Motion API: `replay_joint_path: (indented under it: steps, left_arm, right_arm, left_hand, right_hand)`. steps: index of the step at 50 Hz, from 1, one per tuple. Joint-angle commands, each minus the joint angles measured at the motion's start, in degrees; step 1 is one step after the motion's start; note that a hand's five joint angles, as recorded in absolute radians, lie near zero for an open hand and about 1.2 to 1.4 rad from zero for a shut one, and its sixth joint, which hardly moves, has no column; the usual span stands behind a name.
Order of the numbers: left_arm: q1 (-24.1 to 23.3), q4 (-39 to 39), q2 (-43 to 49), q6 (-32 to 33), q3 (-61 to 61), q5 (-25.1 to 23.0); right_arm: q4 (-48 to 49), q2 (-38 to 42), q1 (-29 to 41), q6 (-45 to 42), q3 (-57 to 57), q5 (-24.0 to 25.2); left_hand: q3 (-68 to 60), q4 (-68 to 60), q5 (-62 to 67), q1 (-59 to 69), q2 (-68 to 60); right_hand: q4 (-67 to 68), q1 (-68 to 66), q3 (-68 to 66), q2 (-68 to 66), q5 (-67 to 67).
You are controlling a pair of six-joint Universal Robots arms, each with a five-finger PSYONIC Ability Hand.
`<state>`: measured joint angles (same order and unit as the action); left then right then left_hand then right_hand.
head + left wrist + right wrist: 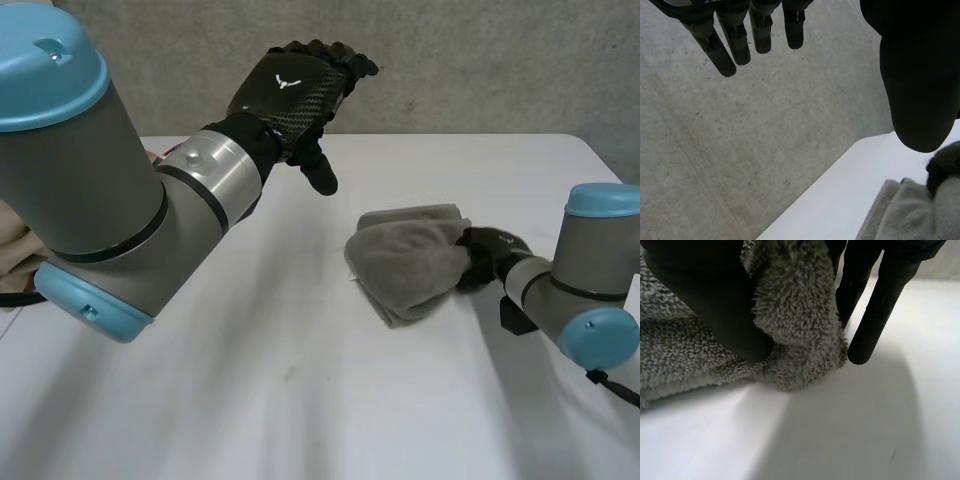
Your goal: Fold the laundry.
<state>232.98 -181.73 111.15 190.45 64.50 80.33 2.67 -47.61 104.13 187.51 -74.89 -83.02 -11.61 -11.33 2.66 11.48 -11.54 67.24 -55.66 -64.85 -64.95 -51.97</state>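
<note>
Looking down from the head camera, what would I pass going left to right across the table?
In order: left arm → left robot hand → grey towel → right robot hand → right arm.

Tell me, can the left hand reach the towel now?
Probably yes: the left hand hangs open in the air, bare table lies between it and the towel, which the right hand pinches.
</note>
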Motion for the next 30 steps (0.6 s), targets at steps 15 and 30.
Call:
replay_joint_path:
  steps: [15,30]
  left_arm:
    - [-0.7,-0.7,-2.1,-0.1,1.0,0.4]
    - [-1.2,-0.6,-3.3,0.2,1.3,0.4]
  right_arm:
    - [-9.2,31.0,-17.0,8.1,53.8,-17.0]
    - [-7.4,33.7,-24.4,5.9,57.0,-15.0]
  left_hand:
    - [1.6,1.3,-2.7,-1.5,1.5]
    - [1.6,1.3,-2.7,-1.5,1.5]
  right_hand:
    - [12.8,-24.3,-15.2,-15.0,-18.0]
    - [12.8,-24.3,-15.2,-15.0,-18.0]
